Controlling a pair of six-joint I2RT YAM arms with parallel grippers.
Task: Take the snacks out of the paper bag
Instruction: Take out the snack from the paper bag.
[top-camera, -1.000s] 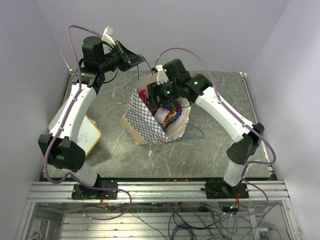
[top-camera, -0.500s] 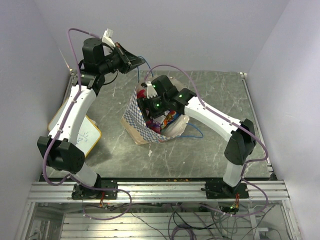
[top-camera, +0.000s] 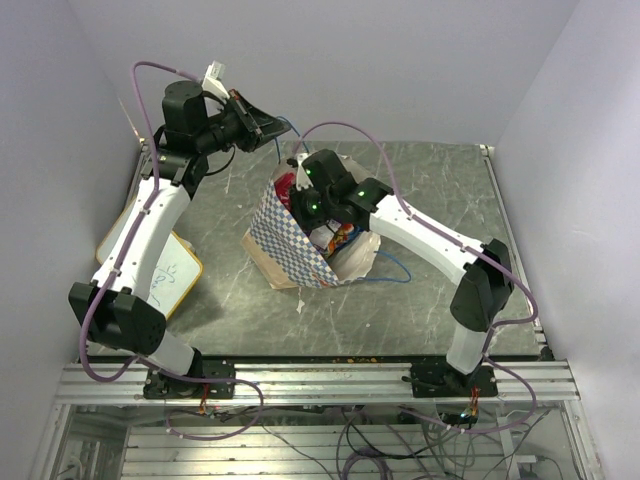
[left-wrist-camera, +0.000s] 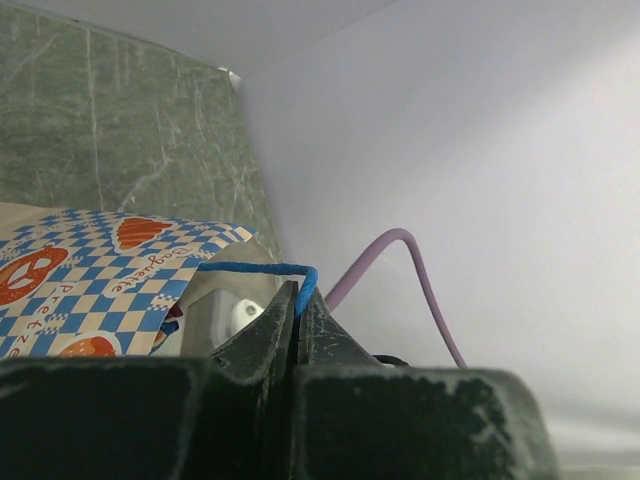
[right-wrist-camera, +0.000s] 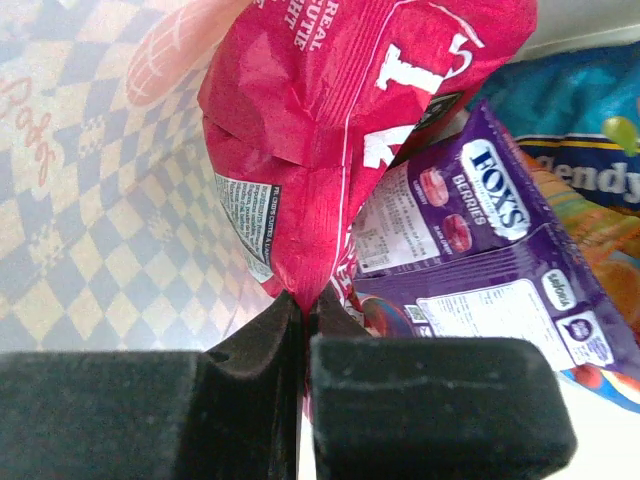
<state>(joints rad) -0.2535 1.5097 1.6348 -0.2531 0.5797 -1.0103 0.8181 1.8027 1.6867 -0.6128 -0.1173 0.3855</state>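
Now my left gripper (left-wrist-camera: 297, 300) pinches the paper bag's (left-wrist-camera: 90, 270) blue cord handle (left-wrist-camera: 250, 268) between closed fingers; my right gripper (right-wrist-camera: 303, 305), inside the bag, clamps the red packet's (right-wrist-camera: 340, 110) edge, a purple packet (right-wrist-camera: 470, 250) just beside.

The red snack packet (right-wrist-camera: 340, 130) in the right gripper (right-wrist-camera: 303, 298) is glossy crinkled foil, and the paper bag (right-wrist-camera: 90, 220) beside it is matt printed paper.
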